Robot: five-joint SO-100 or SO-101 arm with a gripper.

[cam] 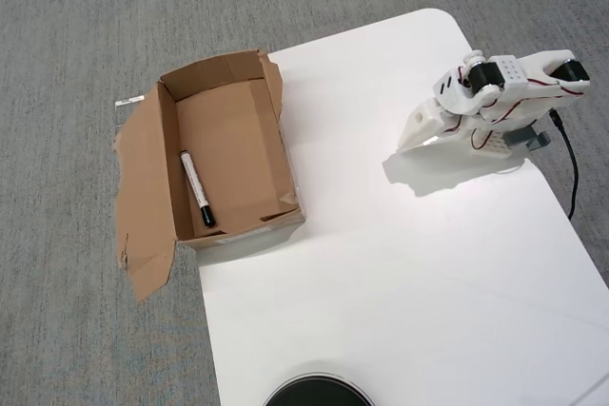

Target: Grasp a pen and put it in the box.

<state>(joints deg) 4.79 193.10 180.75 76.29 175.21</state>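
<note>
Tool (411, 140) jaws hard to discern

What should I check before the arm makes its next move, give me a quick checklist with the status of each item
1. Pen inside the cardboard box: ok, lying flat on its floor.
2. Gripper free of the pen: ok, nothing seen in it.
3. Gripper open or shut: cannot tell from the overhead view.
4. Arm apart from the box: ok, folded over the white table.
5. Box upright, flaps splayed outward: ok.
</note>
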